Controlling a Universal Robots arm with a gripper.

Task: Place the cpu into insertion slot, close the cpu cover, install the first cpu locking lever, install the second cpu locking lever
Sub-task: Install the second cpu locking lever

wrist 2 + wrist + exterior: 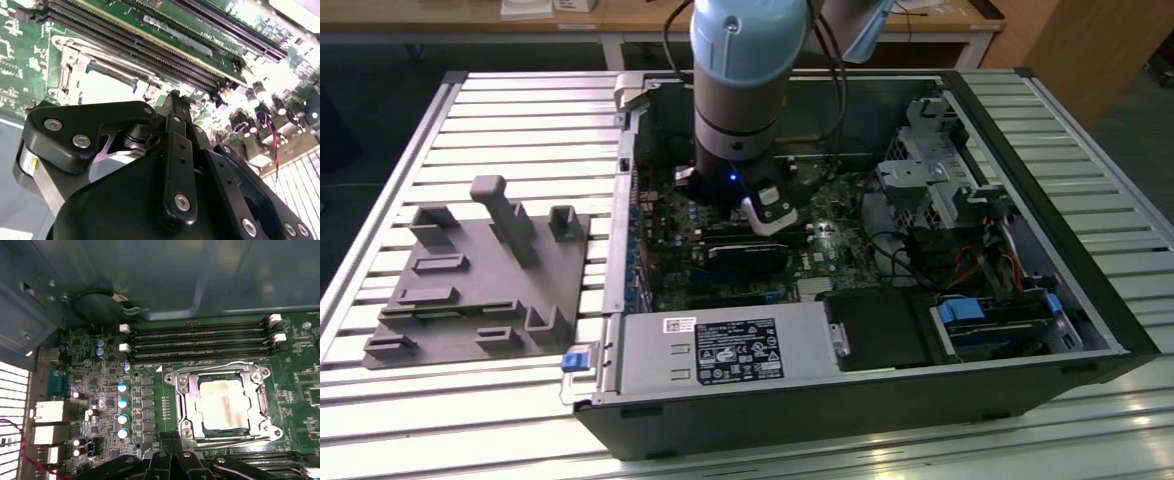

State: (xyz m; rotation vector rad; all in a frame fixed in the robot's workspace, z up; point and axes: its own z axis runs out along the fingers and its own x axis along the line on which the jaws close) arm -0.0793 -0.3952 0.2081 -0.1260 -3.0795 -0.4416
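Already the cpu [223, 406] sits in its socket with the cpu cover [260, 395] down around it. Just beside it, the end effector [170, 436] has its fingers pressed together, holding nothing (a careless descent could scrape the motherboard [100, 390]).

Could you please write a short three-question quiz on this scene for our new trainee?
1. True or false: in the first wrist view the cpu lies in its socket with the cpu cover closed around it.
2. In the exterior view, what lies on the slatted table at the view's left of the computer case?
A. a grey fixture block
B. a keyboard
C. a loose fan
3. Fill in: in the first wrist view, the long parallel slots beside the socket are the ____ slots.

Key: 1 true; 2 A, the grey fixture block; 3 memory.
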